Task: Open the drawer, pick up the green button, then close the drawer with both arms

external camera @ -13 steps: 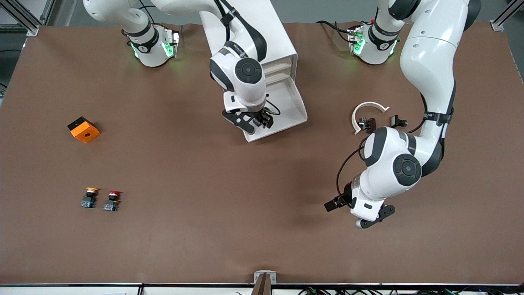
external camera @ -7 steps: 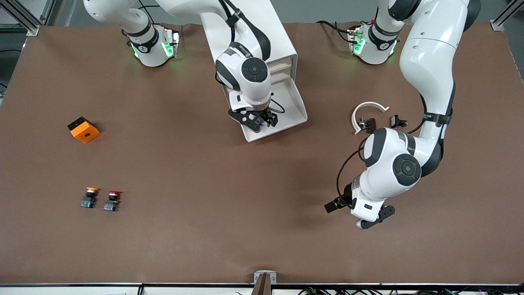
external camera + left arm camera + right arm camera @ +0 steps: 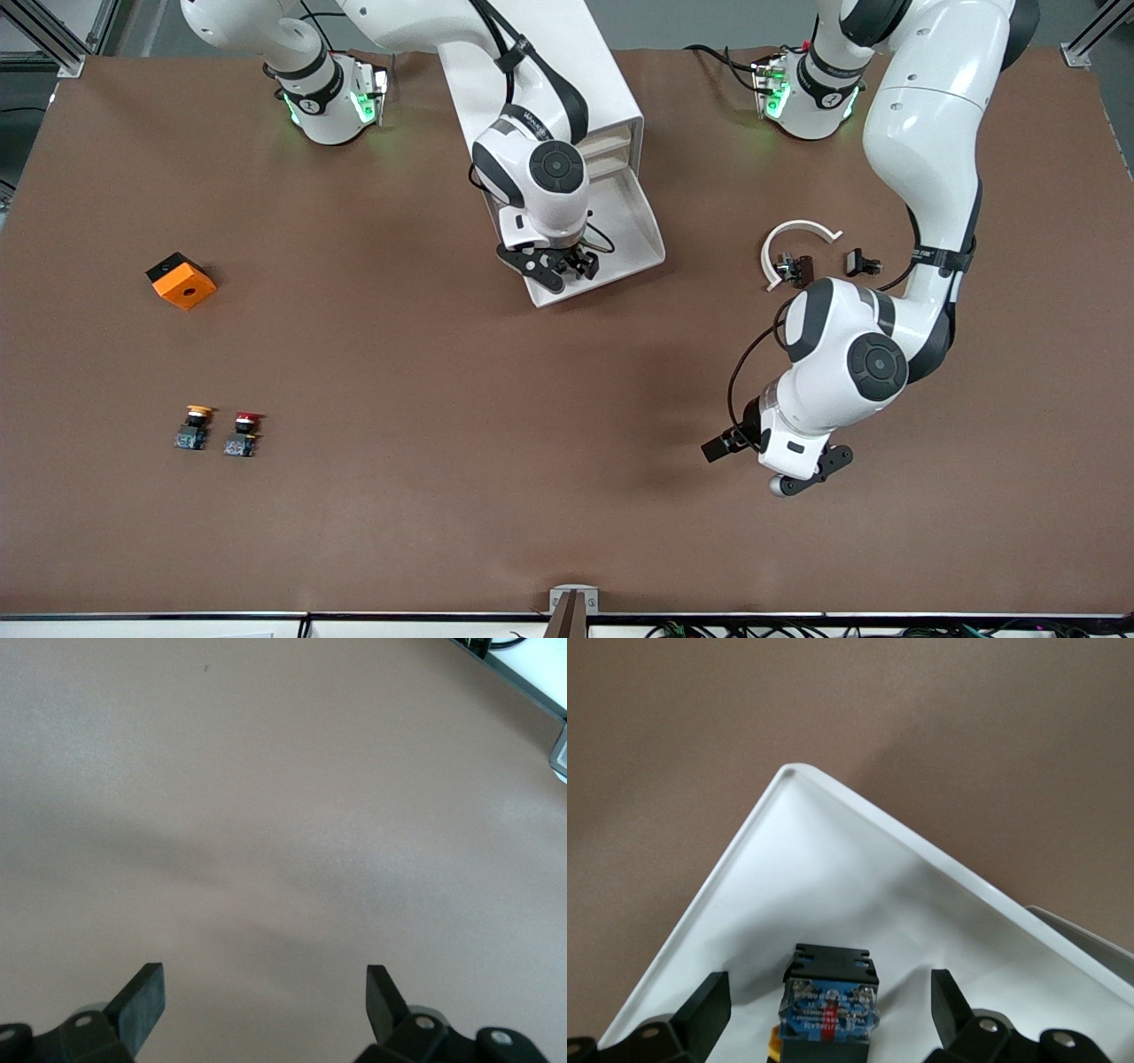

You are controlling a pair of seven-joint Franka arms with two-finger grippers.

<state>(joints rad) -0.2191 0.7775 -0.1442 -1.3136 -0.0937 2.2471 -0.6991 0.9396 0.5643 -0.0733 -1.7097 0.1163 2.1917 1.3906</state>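
The drawer [image 3: 611, 232], the lowest one of the white cabinet [image 3: 567, 80] at the bench's edge where the arm bases stand, is already pulled out, so the first step looks done. Taking the button and closing the drawer are still to do.

The right pincer [image 3: 562, 266] is over the open drawer, close to its front corner, with its fingers apart and nothing between them yet. In the right wrist view a small button [image 3: 830, 1004] with a black-and-blue body lies on the white floor of the drawer, directly between the two open fingers [image 3: 702, 1014]. Its cap is mostly hidden at the picture's edge, so I cannot tell its colour for sure; I judge it is the one to take. Nothing else shows in the part of the drawer that I can see. The next move, I think, is to go down and close on it.

The left pincer [image 3: 772, 459] waits over bare bench [image 3: 496, 496], toward the left arm's end, with its fingers [image 3: 142, 1004] also apart and empty.

Two other buttons, a yellow-capped button [image 3: 193, 426] and a red-capped button [image 3: 242, 433], stand side by side on the bench toward the right arm's end, and they are not part of this step.
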